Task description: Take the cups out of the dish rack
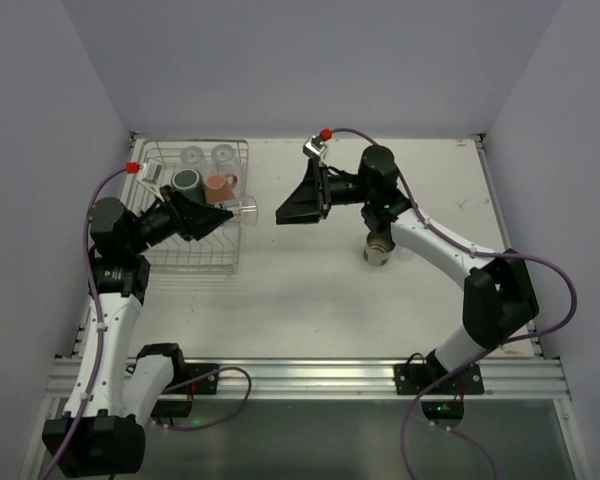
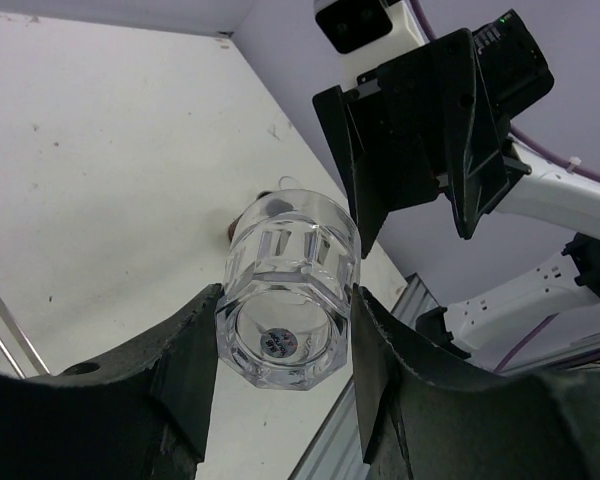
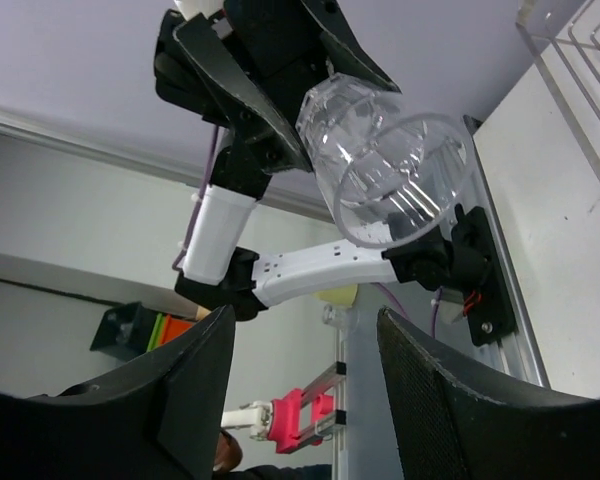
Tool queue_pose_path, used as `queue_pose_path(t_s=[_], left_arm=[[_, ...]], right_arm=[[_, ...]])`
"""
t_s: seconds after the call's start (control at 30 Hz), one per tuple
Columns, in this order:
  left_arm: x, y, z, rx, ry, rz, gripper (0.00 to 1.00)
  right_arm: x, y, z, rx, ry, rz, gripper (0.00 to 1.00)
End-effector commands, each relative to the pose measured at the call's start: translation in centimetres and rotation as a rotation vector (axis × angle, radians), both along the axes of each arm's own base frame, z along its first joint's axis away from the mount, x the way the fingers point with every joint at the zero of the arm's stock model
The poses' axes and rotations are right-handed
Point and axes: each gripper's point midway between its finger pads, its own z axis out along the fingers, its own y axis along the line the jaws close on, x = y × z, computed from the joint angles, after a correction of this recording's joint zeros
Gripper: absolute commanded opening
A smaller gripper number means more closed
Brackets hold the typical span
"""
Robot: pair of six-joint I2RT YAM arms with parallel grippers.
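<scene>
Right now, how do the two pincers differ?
The left pincer is shut on a clear glass; the right pincer is open and empty. The left pincer is beside the dish rack; the right pincer hangs over the table facing the glass. Both are black and face each other.

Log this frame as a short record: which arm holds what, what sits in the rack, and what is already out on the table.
left gripper: jaws shut on a clear glass, held in the air beside the rack
right gripper: jaws open, empty, facing the glass, apart from it
dish rack: dark green mug, salmon-pink mug, two more glasses at its far side
table: tan cup by the right arm
stage: probably a handover between the arms
</scene>
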Motion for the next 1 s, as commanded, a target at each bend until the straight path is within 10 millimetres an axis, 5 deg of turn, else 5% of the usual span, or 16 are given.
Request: queue_pose_path(t_s=[0.0,0.53,0.97], left_arm=[[-1.2,-1.0,1.6,-0.034,-0.063,-0.067,0.00],[-1.4,-3.0,0.8,-0.080,-0.044,-0.116,0.00],[-1.0,-4.3,-0.4,-0.085,-0.019,-0.133,0.00]], right_arm=[[-0.3,0.0,3.6,0.081,-0.075,0.031,0.61],[2.1,1.9,3.1,0.049,-0.064,0.002,0.56],[0.4,3.5,3.9,0.088,-0.048,0.050,0.42]])
